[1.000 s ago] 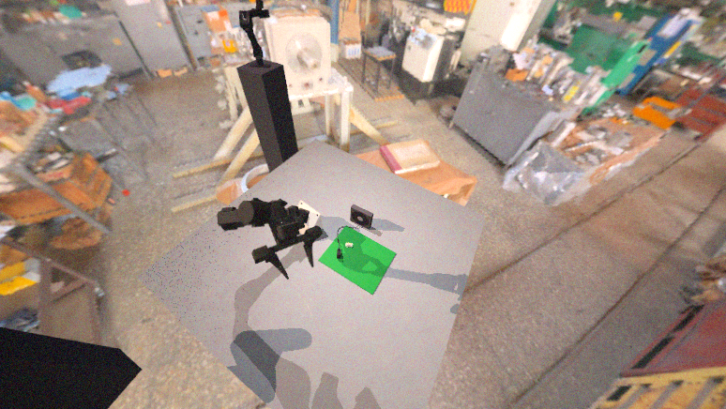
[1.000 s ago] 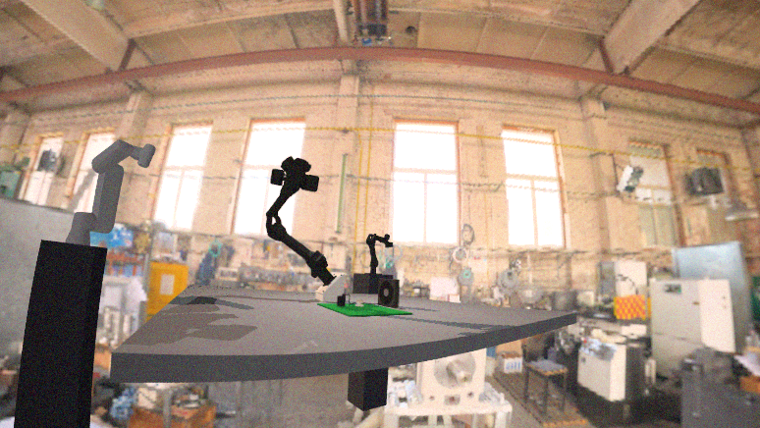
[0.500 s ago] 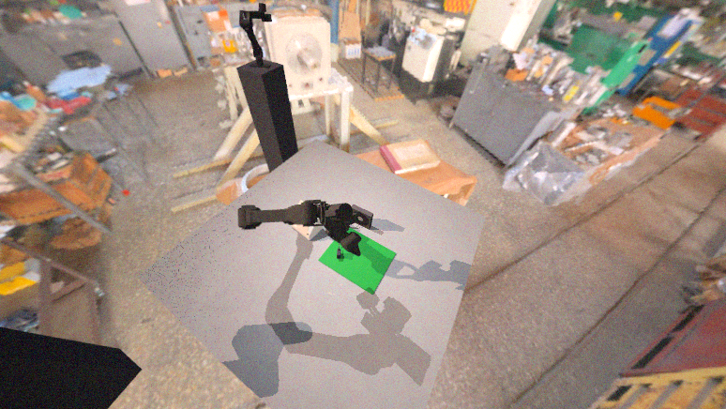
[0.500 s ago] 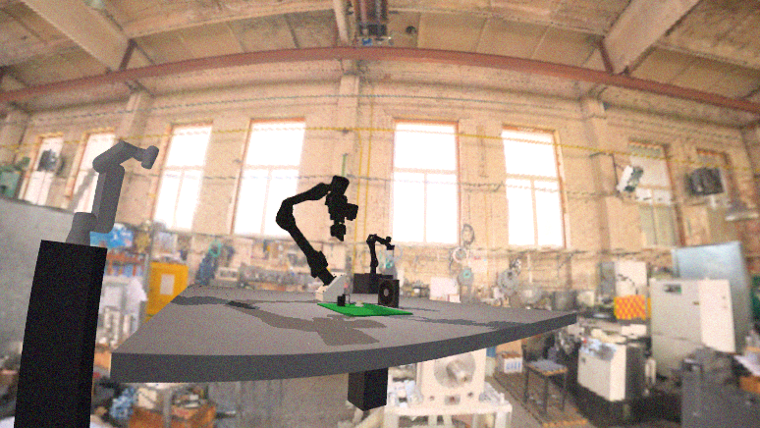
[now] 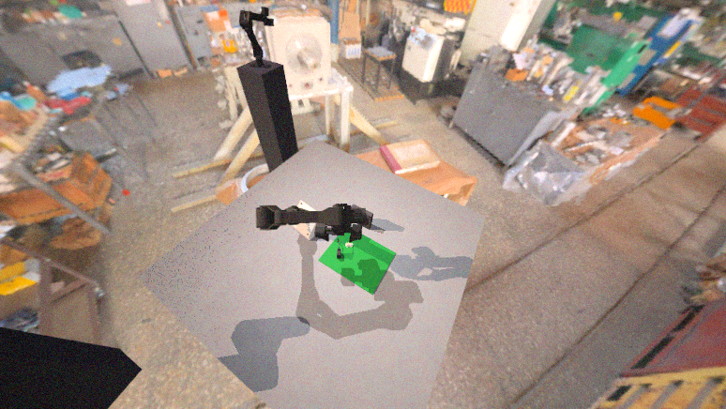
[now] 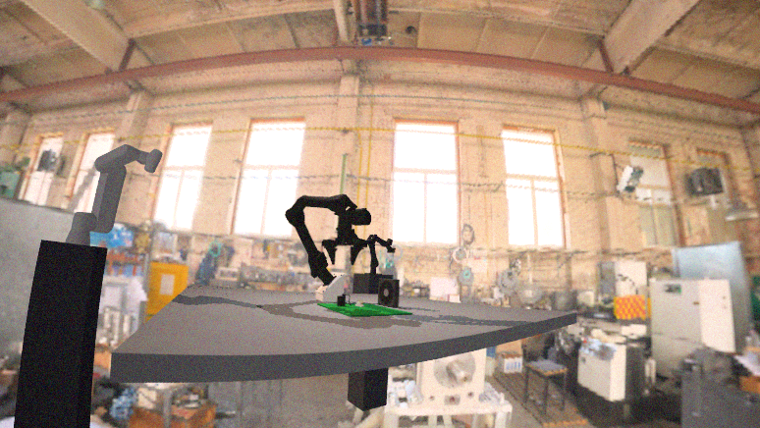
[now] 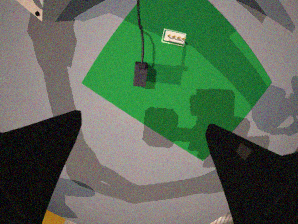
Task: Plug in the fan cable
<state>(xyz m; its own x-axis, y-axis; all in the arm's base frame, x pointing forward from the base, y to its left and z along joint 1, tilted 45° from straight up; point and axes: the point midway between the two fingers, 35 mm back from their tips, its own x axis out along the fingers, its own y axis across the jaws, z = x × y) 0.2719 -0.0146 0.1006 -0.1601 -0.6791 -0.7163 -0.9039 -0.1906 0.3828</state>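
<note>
The green board (image 5: 385, 256) (image 6: 372, 311) (image 7: 112, 70) lies flat on the table. The white four-pin header (image 5: 349, 245) (image 6: 359, 304) (image 7: 174, 37) stands on it with its pins uncovered. The dark plug (image 5: 339, 252) (image 6: 341, 300) (image 7: 140, 74) is off the header, beside it over the board, with its thin cable (image 7: 141, 42) running up out of the wrist view. The black fan (image 6: 389, 293) stands upright beyond the board; the arm hides it in the top view. My gripper (image 5: 339, 234) (image 6: 343, 260) (image 7: 146, 124) is open and empty, high above the board, fingers pointing down.
The grey table (image 5: 228, 269) (image 6: 239, 340) carries the board, the fan and my arm's pale base plate (image 5: 308, 231). Other arms stand on black pedestals (image 5: 266, 106) (image 6: 61, 329) off the table. Arm shadows fall across table and board.
</note>
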